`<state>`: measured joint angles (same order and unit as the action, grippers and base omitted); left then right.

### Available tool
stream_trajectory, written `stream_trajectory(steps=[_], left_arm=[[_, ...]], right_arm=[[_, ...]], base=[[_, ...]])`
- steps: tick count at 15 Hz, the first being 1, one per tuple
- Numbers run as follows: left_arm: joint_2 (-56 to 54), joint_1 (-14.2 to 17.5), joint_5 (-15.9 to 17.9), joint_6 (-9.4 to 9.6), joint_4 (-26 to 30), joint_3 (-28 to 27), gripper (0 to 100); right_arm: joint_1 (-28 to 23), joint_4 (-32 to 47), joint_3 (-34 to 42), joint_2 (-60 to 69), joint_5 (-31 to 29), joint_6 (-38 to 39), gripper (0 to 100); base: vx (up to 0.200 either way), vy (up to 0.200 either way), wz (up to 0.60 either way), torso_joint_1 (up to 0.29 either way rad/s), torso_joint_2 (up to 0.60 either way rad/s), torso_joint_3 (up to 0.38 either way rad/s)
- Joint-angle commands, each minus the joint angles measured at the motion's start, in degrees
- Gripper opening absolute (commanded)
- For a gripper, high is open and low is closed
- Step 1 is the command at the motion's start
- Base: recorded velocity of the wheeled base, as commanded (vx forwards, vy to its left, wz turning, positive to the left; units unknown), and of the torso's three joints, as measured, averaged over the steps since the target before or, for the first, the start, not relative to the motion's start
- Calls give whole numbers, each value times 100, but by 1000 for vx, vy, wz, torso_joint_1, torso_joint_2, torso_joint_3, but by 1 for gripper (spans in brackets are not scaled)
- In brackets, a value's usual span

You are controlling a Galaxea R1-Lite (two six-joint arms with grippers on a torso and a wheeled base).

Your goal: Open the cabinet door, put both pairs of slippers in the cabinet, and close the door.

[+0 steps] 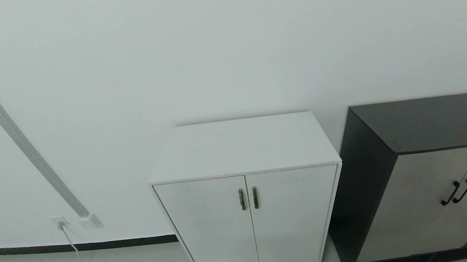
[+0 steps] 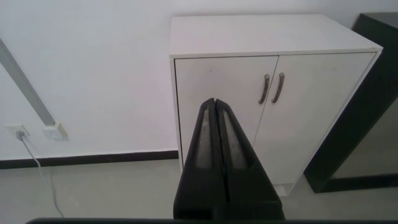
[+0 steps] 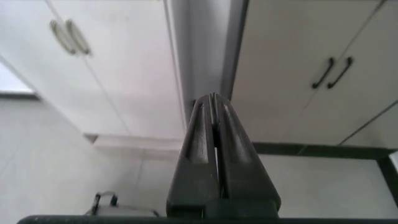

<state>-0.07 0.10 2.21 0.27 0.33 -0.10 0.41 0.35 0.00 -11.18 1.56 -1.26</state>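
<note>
Against the wall (image 1: 226, 62), the white cabinet (image 1: 239, 147) is shown with both doors (image 1: 209, 229) shut, just beside a black cabinet (image 1: 428, 123). Left end effector (image 2: 215, 102) and right end effector (image 3: 214, 97) are held pressed together, facing them.

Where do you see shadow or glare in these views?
Head view: even light, no glare on the white cabinet; the dark cabinet's side lies in shade. Left wrist view: the left gripper shows dark against that lit cabinet. Right wrist view: no glare.
</note>
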Motion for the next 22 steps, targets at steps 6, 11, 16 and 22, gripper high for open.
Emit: stream_trajectory(steps=[6,11,16,22], left_arm=[[7,-1,-1,0,2,1,0],[7,8,-1,0,2,1,0],[7,-1,-1,0,2,1,0],[7,-1,-1,0,2,1,0]], right_arm=[[-68,0,0,1039,2,-6,0],[-68,-9,0,1118,2,90,0],[-59,-62,0,1118,-226,363,0],[-59,-62,0,1118,-297,363,0]], base=[[0,0,0,0,0,0],[0,0,0,0,0,0],[0,0,0,0,0,0],[0,0,0,0,0,0]])
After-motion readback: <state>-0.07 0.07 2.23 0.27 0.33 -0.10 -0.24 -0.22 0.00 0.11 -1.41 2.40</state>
